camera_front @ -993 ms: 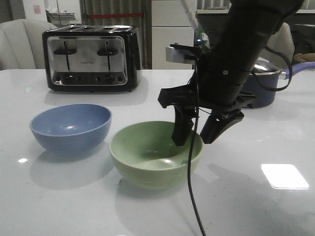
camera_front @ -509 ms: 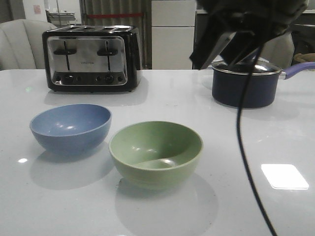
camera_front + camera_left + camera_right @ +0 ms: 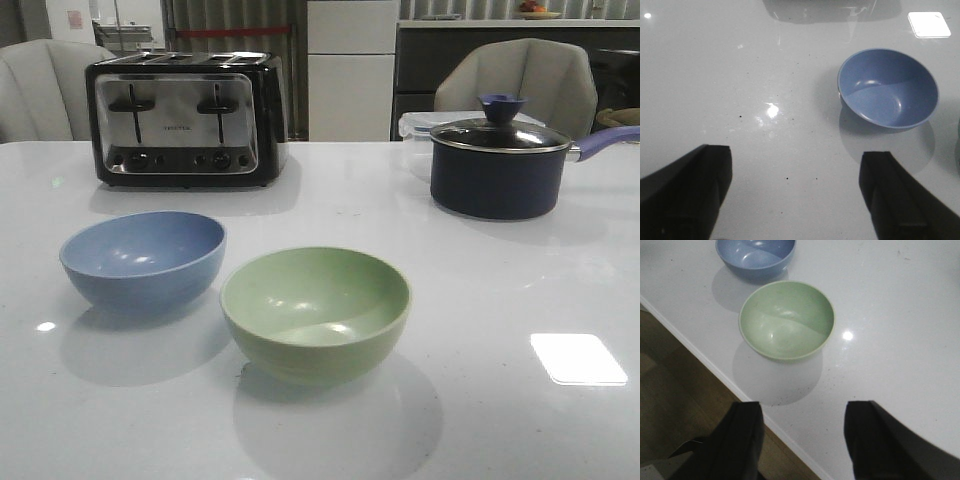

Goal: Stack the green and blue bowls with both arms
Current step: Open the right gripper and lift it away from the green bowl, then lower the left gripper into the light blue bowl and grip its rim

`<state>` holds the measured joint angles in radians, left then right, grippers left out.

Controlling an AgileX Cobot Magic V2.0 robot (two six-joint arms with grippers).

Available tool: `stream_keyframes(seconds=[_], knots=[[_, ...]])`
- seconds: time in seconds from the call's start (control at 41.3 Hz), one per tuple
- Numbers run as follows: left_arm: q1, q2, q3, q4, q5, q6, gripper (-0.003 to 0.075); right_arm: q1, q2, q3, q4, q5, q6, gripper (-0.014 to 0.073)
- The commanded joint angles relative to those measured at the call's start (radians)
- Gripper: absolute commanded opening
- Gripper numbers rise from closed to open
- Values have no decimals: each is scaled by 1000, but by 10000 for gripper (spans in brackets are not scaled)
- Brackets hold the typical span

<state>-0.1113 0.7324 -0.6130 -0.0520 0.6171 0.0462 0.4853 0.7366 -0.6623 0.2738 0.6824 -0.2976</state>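
The green bowl point(image 3: 315, 310) stands upright on the white table at the front middle, and the blue bowl point(image 3: 142, 260) stands just left of it, apart. Both are empty. Neither arm shows in the front view. In the left wrist view the blue bowl point(image 3: 888, 88) lies beyond my left gripper point(image 3: 796, 160), which is open and empty above bare table. In the right wrist view the green bowl point(image 3: 786, 320) and the blue bowl point(image 3: 755, 257) lie beyond my right gripper point(image 3: 804, 412), which is open and empty over the table's front edge.
A black and chrome toaster point(image 3: 186, 118) stands at the back left. A dark saucepan point(image 3: 500, 168) with a lid and purple handle stands at the back right. The table's front edge point(image 3: 715, 370) with floor beyond shows in the right wrist view.
The right arm, whose gripper was at the green bowl's rim a second ago, has lifted up and gone out of the front view. The bowls have not moved.
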Motion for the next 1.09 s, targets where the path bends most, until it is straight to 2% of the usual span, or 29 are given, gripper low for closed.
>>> stream_keyframes(seconds=[0.0, 0.291, 0.702, 1.066], knots=[[-43, 27, -36, -7, -79, 3, 580, 1, -51, 8, 3, -35, -8, 477], [-171, 224, -118, -7, -83, 30, 580, 1, -70, 33, 3, -39, -8, 477], [-115, 653, -346, -8, -72, 17, 610, 1, -70, 33, 3, -38, -8, 477], [-115, 959, -506, -75, -146, 17, 592, 1, -70, 33, 3, -39, -8, 477]])
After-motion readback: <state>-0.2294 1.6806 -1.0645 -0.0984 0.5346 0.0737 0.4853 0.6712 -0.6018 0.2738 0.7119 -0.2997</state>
